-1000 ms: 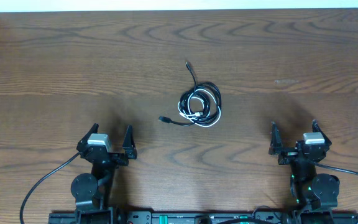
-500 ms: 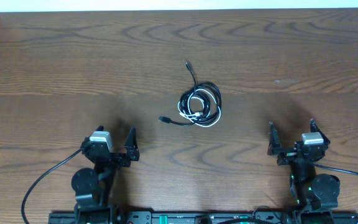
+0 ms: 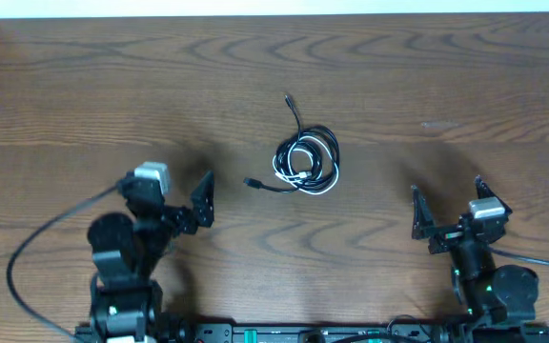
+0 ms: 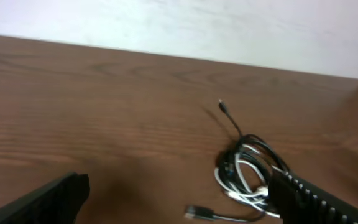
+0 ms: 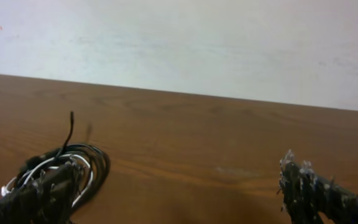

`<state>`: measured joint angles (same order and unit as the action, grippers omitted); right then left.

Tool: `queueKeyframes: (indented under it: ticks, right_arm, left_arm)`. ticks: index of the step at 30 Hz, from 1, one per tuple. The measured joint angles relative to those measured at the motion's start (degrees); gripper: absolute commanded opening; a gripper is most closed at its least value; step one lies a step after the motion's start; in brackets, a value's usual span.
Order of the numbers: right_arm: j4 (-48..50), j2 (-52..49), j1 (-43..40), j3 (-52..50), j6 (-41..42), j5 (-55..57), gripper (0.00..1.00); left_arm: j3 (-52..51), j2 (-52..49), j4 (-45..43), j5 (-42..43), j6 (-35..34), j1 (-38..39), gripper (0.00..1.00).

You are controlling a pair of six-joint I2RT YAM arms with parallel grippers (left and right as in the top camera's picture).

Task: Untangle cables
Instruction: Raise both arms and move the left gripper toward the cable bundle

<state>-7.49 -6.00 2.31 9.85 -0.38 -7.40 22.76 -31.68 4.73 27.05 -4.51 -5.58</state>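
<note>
Overhead: cables (image 3: 305, 164) well beyond left hand (image 3: 171, 196)

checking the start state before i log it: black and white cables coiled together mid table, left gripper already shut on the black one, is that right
Not quite. The left gripper is open and holds nothing; the overhead view shows it well apart from the cables. The rest stands: the black cable and the white cable lie coiled together, as you say.
</note>
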Motion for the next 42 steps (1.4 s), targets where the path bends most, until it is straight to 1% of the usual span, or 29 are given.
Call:
queueKeyframes:
  ticks: [3, 7, 12, 18, 19, 24, 29, 31, 35, 42]
  right_arm:
    - [-1.62, -4.09, -1.03, 3.93, 0.00, -1.55, 0.99]
    - [-3.10, -11.04, -2.27, 9.14, 0.02, -3.96, 0.99]
    - [-5.27, -21.49, -4.28, 16.83, 0.04, -8.48, 0.99]
    - [-11.98, -35.50, -8.09, 28.96, 0.17, -16.24, 0.99]
    - [-13.51, -38.14, -8.85, 31.30, 0.20, -17.59, 0.99]
    - [-19.28, -49.53, -11.89, 41.27, 0.15, -24.26, 0.99]
    - [-21.40, -59.34, -12.79, 49.55, -0.66, -32.20, 0.99]
    - [-21.33, -62.45, -12.81, 51.45, -1.05, -35.32, 0.99]
    - [-20.55, -66.60, -12.81, 52.19, -1.36, -38.97, 0.99]
    - [-21.84, -69.61, -12.85, 52.19, -1.36, -41.35, 0.99]
  left_arm:
    - [4.70, -5.81, 2.54, 2.19, 0.02, 0.00, 0.98]
    - [11.61, -12.83, 8.24, 4.31, -0.02, 0.00, 0.98]
    - [21.38, -19.69, 17.51, 5.29, 0.52, 0.00, 0.98]
    - [33.11, -25.33, 26.91, 4.09, 1.79, 0.07, 0.98]
    - [35.52, -26.45, 29.55, 3.69, 1.99, 0.17, 0.98]
    - [44.85, -32.17, 36.06, 2.60, 3.15, 1.55, 0.98]
    - [54.27, -40.46, 43.74, 1.70, 3.72, 4.17, 0.98]
    - [56.70, -43.52, 45.22, 1.03, 3.91, 5.35, 0.98]
    - [57.86, -48.59, 44.54, 0.39, 4.35, 7.34, 0.98]
    - [57.86, -54.53, 43.32, 1.01, 4.33, 8.00, 0.99]
